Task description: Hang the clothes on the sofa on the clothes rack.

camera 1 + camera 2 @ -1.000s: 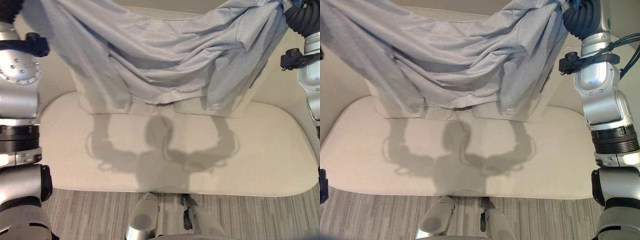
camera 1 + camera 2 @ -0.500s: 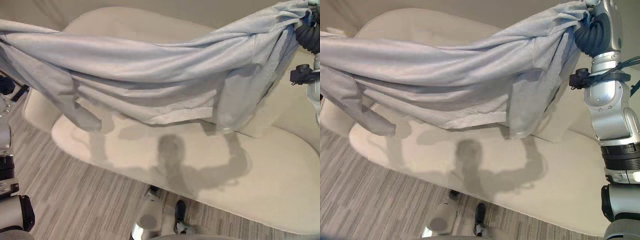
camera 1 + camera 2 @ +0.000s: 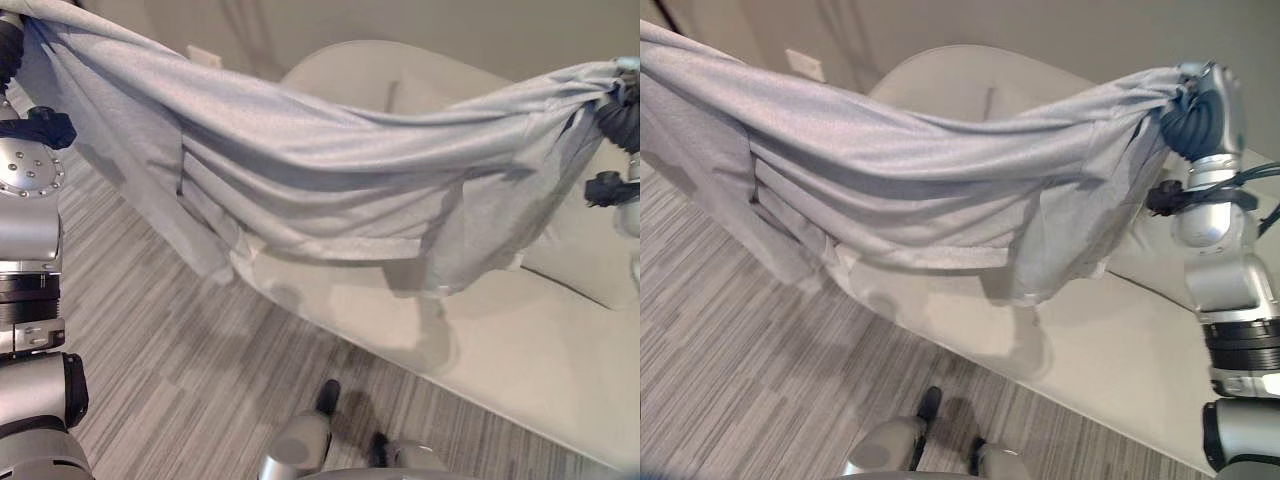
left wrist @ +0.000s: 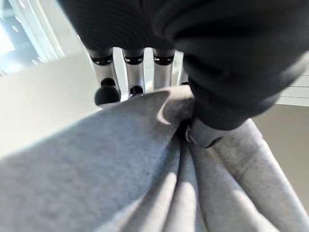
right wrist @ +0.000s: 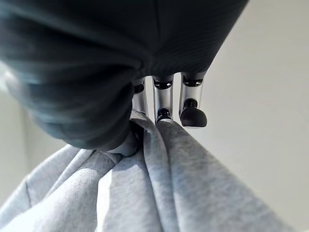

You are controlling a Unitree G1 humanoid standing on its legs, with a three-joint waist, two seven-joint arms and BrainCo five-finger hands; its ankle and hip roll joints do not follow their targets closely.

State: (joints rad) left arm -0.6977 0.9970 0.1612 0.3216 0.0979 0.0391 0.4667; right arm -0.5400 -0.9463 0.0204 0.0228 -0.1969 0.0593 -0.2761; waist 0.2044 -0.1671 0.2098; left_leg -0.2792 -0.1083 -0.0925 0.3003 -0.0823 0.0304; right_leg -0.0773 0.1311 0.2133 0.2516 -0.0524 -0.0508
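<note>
Grey garment (image 3: 330, 170) held up in the air, stretched between both hands above the sofa's edge and the floor.

The garment hangs in a sagging swag of folds, its lower hem and one sleeve drooping clear of the cream sofa (image 3: 520, 340), which lies behind and below it toward the robot's right. Its left end is bunched in the left hand (image 4: 145, 67), whose fingers (image 4: 107, 92) curl over the cloth while the thumb pinches it from the other side. Its right end is gathered the same way in the right hand (image 5: 159, 92), fingers (image 5: 192, 113) and thumb clamped on the fabric. Grey striped floor (image 3: 170, 370) lies below the garment's left half, and a pale wall (image 3: 970, 30) stands behind the sofa.
</note>
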